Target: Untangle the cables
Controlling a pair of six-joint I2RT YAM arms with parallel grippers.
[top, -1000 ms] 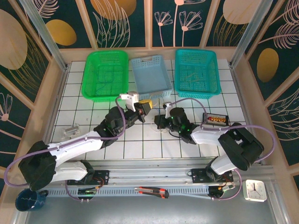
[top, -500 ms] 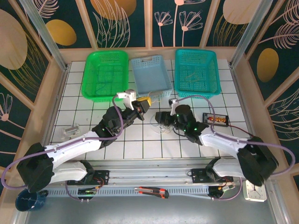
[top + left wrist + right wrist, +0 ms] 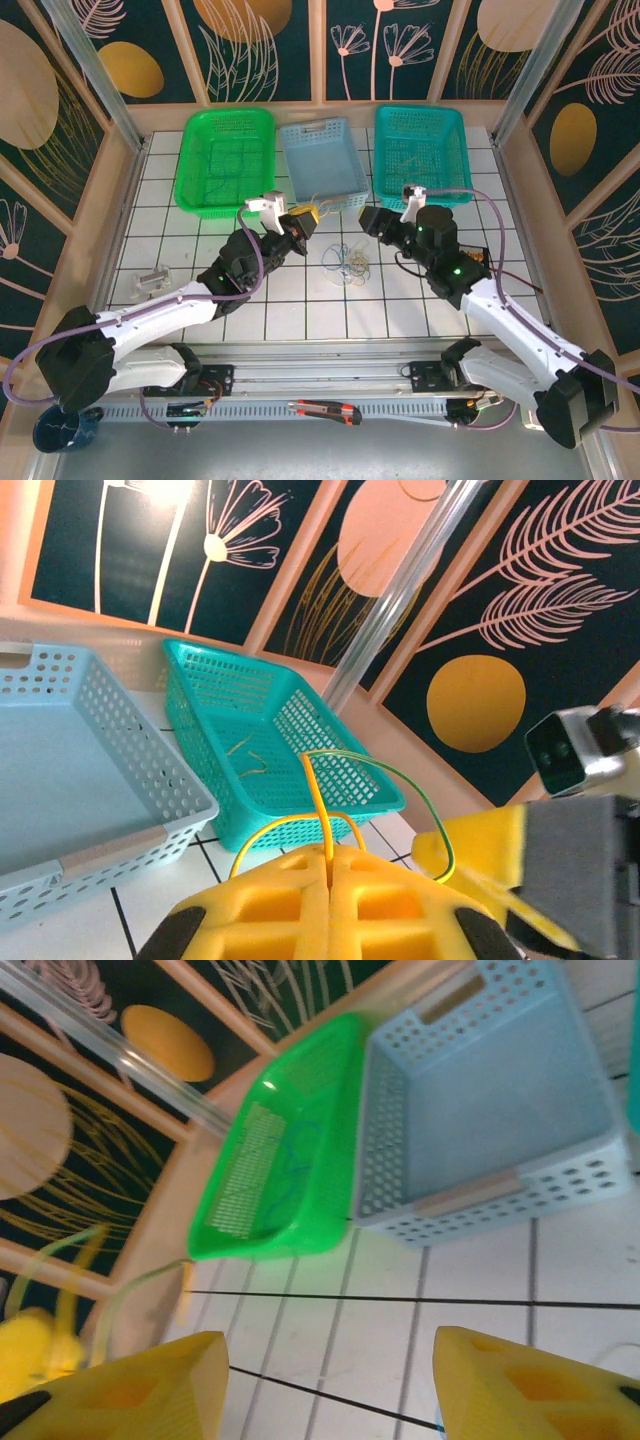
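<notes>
left tool [image 3: 328,868]: yellow pads pressed together, clamped on two strands of the cables [image 3: 318,800], one yellow and one green. both rise out of the seam and arc off toward the teal basket [image 3: 290,720]. from above, the left tool [image 3: 308,222] is held over the table [image 3: 300,305], just in front of the light blue basket [image 3: 290,165]. right tool [image 3: 330,1380]: fingers well apart, nothing between them, bare tile beneath. from above, the right tool [image 3: 372,222] hangs near the knot on its right side and is not touching it. the rest of the cables [image 3: 348,266] lie on the table as a loose knot of loops between the two tools, slightly nearer the arm bases. the knot looks roughly round, with no clear long axis. the held strands probably lead from the left tool down to it, but they are too thin for you to trace. judgement on handling: the wire is light, limp and thin, so it will likely slip through smooth pads and snag at crossings. take an outer free loop with the right tool, not the dense middle, and draw it away from the left tool slowly.
</notes>
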